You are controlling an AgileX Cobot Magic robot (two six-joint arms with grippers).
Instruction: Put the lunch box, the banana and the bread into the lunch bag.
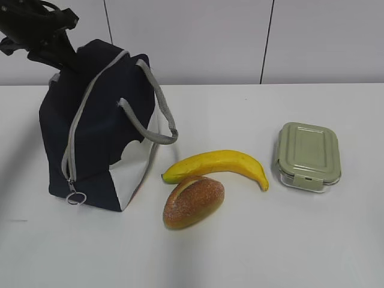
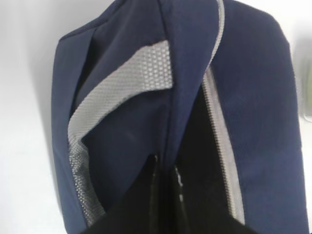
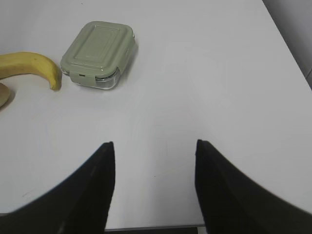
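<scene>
we take the boxy navy-blue fabric lunch bag (image 1: 99, 129) as our landmark; it stands on the white table (image 1: 312, 240) with its grey zipper (image 1: 81, 129) running down the near face to a ring pull (image 1: 76, 198) at the bottom, and its grey webbing handles (image 1: 157, 114) drooping to the right. our left gripper (image 2: 165, 170) sits at the bag's upper left corner, its black fingers (image 2: 153, 195) pinched together on a fold of the navy fabric beside the zipper. right of the bag lies the curved yellow banana (image 1: 219, 166), and just in front of it, touching it, the oval golden-brown bread roll (image 1: 193, 202). farther right of the bag, beyond the banana, rests the small rectangular lunch box (image 1: 309, 157) with its sage-green lid and clear base. our right gripper (image 3: 153, 165) hovers over bare table, well away from the bag, fingers (image 3: 97, 190) spread apart and holding nothing.
</scene>
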